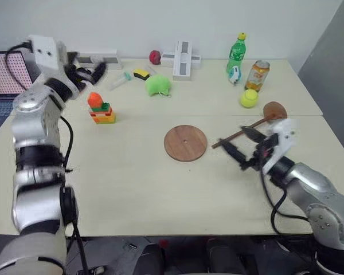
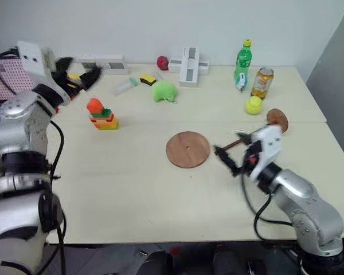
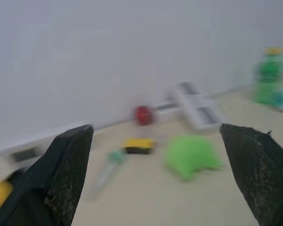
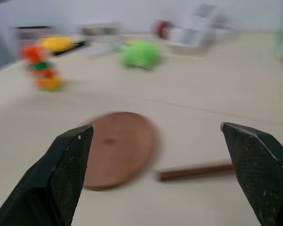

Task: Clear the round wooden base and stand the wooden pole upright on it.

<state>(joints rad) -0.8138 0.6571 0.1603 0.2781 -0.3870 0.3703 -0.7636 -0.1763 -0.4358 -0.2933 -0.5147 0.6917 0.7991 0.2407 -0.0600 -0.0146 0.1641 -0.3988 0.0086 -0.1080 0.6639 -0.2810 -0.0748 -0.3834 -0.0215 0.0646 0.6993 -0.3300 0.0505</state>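
1. Pole point(image 1: 241, 134): the wooden pole lies flat on the table point(image 1: 132, 172), slanting from its free end near the base to its small end disc farther back at the right.
2. The right claw point(image 1: 239, 144) hovers with fingers spread wide and empty, right over the pole's free end.
3. The round wooden base point(image 1: 185, 142) lies bare mid-table, just left of that claw, apart from the pole's tip.
4. A toy block stack point(image 1: 100, 108) stands farther left.
5. The left claw point(image 1: 86, 73) is raised far back left, spread and empty.
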